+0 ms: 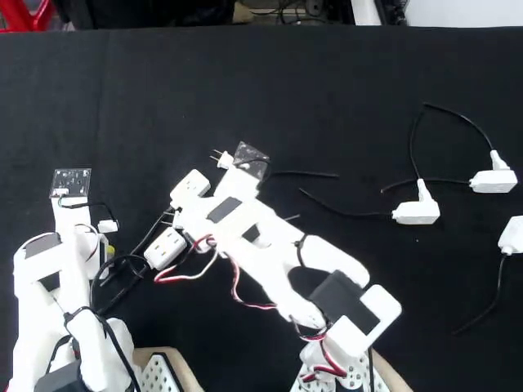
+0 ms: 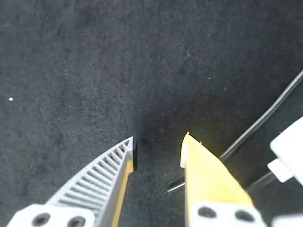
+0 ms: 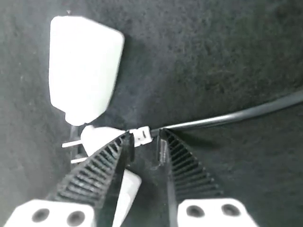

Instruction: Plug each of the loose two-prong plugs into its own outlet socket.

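Plug in hand: white two-prong plug on a black cord (image 3: pixel 97 138), lying on the black cloth table (image 1: pixel 327 98) just beside a rounded white outlet block (image 3: pixel 83 71); its 2 prongs are bare and not in any socket

Right gripper (image 3: pixel 143 141): black jaws a narrow gap apart, straddling the plug's cord end; one finger is against it and a sliver of dark shows at the other, so I judge it not clamped yet

Second outlet: another white outlet block (image 1: pixel 166 247) lies near the first, between the 2 arms, with nothing plugged into it

Other plugs: 1 more lies loose by the right arm, its prongs bare; the white things at the right of the table are outlet blocks on cords, at least 2 with plugs already seated

Left gripper (image 2: pixel 159 138): jaws well apart over bare cloth, holding nothing

Progress: at least 2 plugs seated as far as the views show; 2 are left to do, and the first is only at the grasping step

Next need: a firm pinch, then turning the prongs to face the block's slots
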Robot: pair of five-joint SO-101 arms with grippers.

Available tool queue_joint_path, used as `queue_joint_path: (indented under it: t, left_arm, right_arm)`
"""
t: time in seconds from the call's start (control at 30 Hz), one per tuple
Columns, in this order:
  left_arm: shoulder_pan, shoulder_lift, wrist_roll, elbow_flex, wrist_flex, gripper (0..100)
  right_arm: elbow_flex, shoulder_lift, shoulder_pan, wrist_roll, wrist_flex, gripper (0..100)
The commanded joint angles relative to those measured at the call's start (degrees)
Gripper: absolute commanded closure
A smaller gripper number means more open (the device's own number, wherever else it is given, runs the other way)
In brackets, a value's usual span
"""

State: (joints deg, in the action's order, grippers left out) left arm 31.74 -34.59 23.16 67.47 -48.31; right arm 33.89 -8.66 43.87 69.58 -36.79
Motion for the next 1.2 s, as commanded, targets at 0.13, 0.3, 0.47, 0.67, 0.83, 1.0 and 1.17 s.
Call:
queue_joint_path:
  t: [0.13, 0.3, 0.47, 0.67, 0.83, 1.0, 1.17]
  left_arm:
    - [-0.22, -0.88, 0.53, -0.13, 1.05, 83]
    - [-0.22, -0.97, 0.53, 0.13, 1.05, 83]
    - [-0.22, -1.05, 0.53, 1.1, 2.55, 83]
    - [-0.22, -1.05, 0.53, 1.1, 2.55, 83]
    - [-0.22, -1.05, 0.53, 1.1, 2.55, 83]
    - [-0.13, -1.05, 0.53, 1.1, 2.55, 83]
    - [-0.13, -1.05, 0.53, 1.1, 2.64, 83]
  right_arm:
    - [-4.09, -1.1, 3.6, 0.18, -6.15, 75.5]
    - [-5.41, -0.84, 0.88, 0.79, -8.26, 76.2]
    - [-6.02, -1.1, -5.98, 3.87, -8.26, 77.3]
    - [-6.02, -1.19, -7.38, 4.84, -8.18, 77.3]
    - [-5.76, -1.27, -7.12, 4.31, -8.18, 84.1]
    - [-5.67, -1.27, -7.12, 0.09, -8.7, 98.2]
    - [-5.05, -0.75, -7.38, -4.57, -8.88, 98.7]
